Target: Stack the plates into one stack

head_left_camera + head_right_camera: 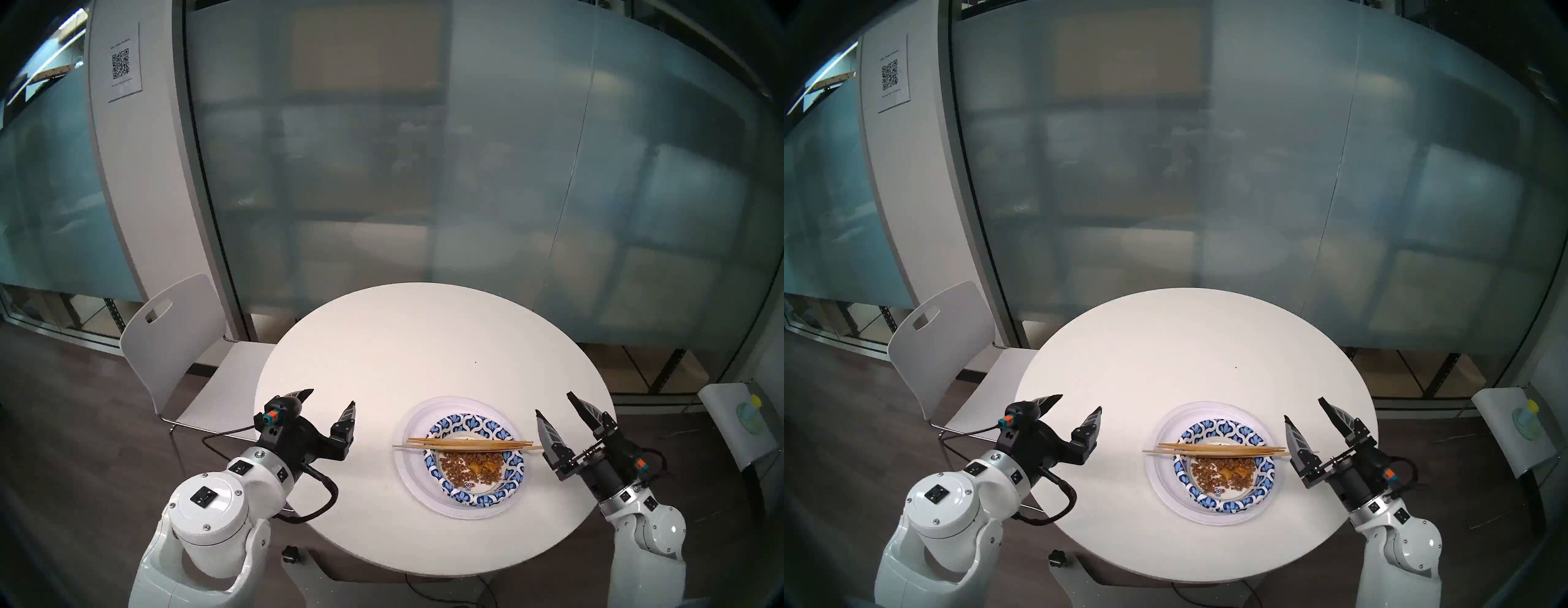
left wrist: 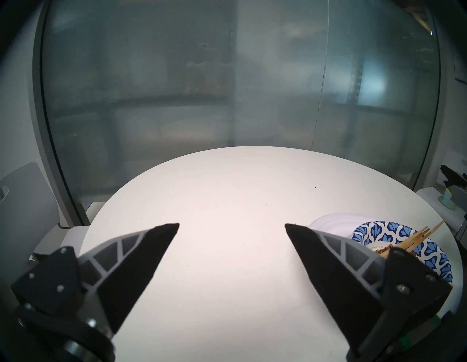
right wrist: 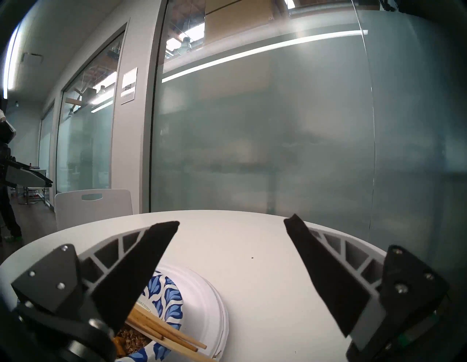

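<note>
One stack stands right of the table's middle. A large white plate is at the bottom, with a smaller blue-and-white patterned plate nested on it. Brown food bits lie in the patterned plate and wooden chopsticks rest across its rim. My left gripper hovers open and empty, well left of the stack. Just right of the stack, my right gripper is open and empty too. The white plate's rim looks layered in the right wrist view.
The round white table stands before a frosted glass wall. A white chair is tucked in at its far left. A small stand with a bottle sits off the right edge. A black knob is fixed to the grey frame below the table's near edge.
</note>
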Robot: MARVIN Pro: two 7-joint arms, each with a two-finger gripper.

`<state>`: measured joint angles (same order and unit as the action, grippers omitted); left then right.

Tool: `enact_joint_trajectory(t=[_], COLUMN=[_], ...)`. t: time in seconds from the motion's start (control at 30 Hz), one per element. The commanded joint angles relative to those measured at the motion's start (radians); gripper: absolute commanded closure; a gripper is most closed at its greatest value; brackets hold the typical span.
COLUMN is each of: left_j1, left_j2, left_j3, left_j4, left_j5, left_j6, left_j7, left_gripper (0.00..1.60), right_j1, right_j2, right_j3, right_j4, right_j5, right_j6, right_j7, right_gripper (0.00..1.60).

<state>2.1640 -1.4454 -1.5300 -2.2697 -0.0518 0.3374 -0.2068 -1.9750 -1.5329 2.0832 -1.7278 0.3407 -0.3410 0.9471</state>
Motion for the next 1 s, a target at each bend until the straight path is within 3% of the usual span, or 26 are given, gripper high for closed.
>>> enact_joint_trajectory(t=[0.0,0.23,0.97], left_j1=[0.033,0.037,0.039], left_j2=[-0.001,-0.003,-0.009], left_j3=[0.003,0.002,-0.001], left_j4=[0.001,0.011,0.013], left_j5=[-0.006,-0.006,-0.003], left_j6=[-0.118,-0.151,-0.16], left_j7=[-0.011,-0.016,-0.022], left_gripper=[0.0,0.0,0.0], right_j1=[0.009,0.008,0.007], right_j2=[-0.006,-0.005,-0.004], right_j3=[-0.002,-0.003,-0.004], right_j4=[-0.019,-0.019,-0.019], right_j5=[0.013,0.014,0.014], right_j6=[-0.006,-0.007,-0.008], right_j7=[0.0,-0.002,-0.003], right_gripper=[0.0,0.0,0.0])
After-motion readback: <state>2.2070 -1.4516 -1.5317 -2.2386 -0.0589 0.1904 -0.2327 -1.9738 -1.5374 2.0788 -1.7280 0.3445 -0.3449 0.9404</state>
